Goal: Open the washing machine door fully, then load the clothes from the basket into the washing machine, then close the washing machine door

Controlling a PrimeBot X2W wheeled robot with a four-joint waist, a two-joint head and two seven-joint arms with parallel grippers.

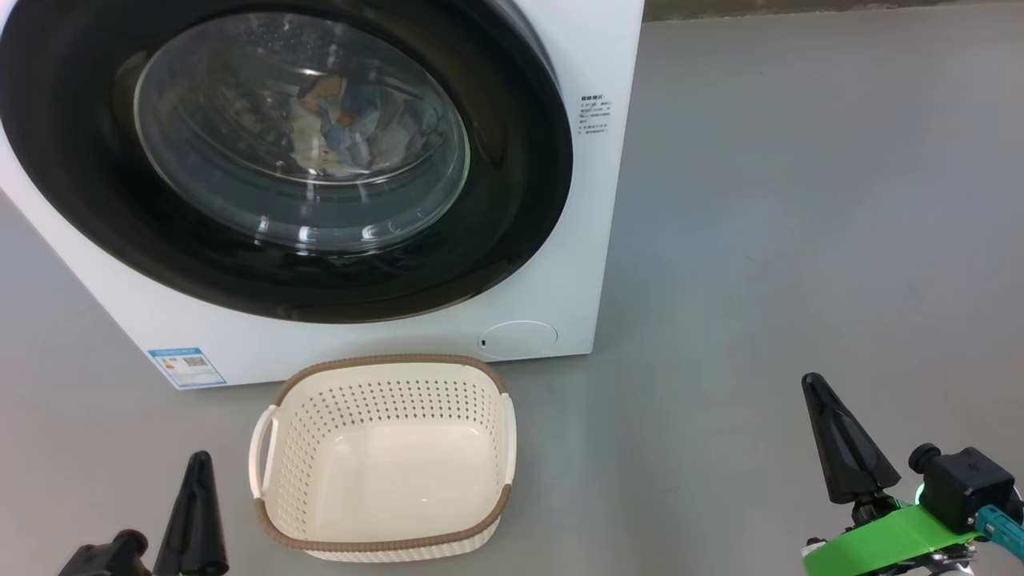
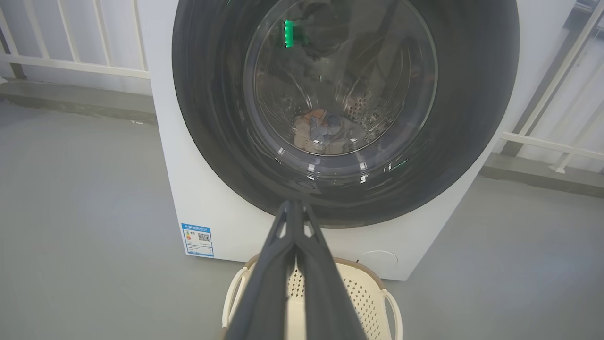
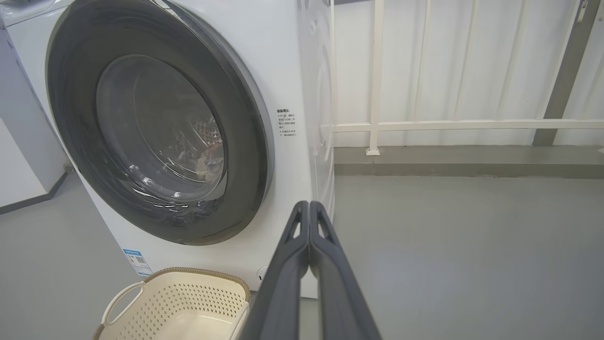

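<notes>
While basket [image 1: 384,362] between them, left gripper [image 1: 198,462] and right gripper [image 1: 813,386] clenched; railing [image 3: 448,125] beyond.

Basket [image 1: 384,396] cream and brown-rimmed, door [image 1: 512,200] glossy black.

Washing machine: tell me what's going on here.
The robot is handling nothing right now. The machine has its door shut, and the clothes lie inside, seen through the door. The basket sits empty on the floor in front of the machine. The left tool and right tool are both shut on nothing, one on each side of the basket, so the job looks unfinished.
</notes>
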